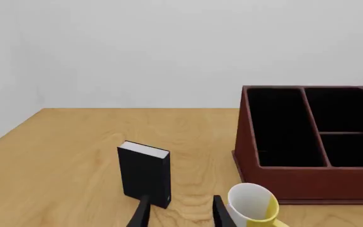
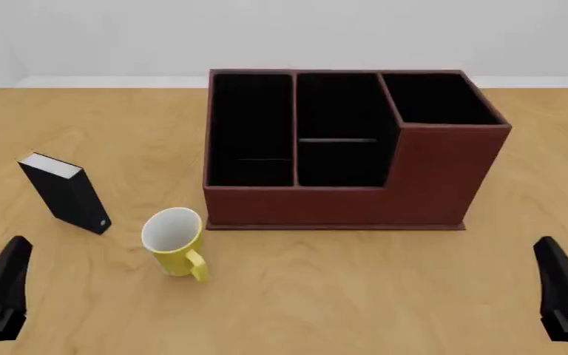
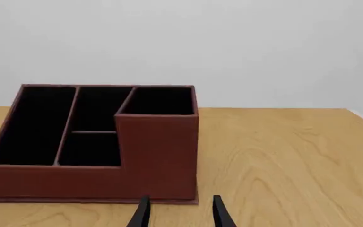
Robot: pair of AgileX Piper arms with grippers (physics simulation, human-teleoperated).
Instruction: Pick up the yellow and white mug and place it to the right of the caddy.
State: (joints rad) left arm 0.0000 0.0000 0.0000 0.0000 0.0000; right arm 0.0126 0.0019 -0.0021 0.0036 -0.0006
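one mug (image 2: 172, 235), one caddy (image 2: 353, 200), one black box (image 2: 65, 192), two grippers.

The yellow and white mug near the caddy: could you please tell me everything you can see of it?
The yellow and white mug is a small cylinder, glossy yellow outside with a white inside and rim, and looks empty. It stands upright on the wooden table, its yellow loop handle pointing toward the arms' side. It sits just off the caddy's front left corner, apart from it, with the small black box to its left. Nothing touches it but the table; neither gripper holds it.
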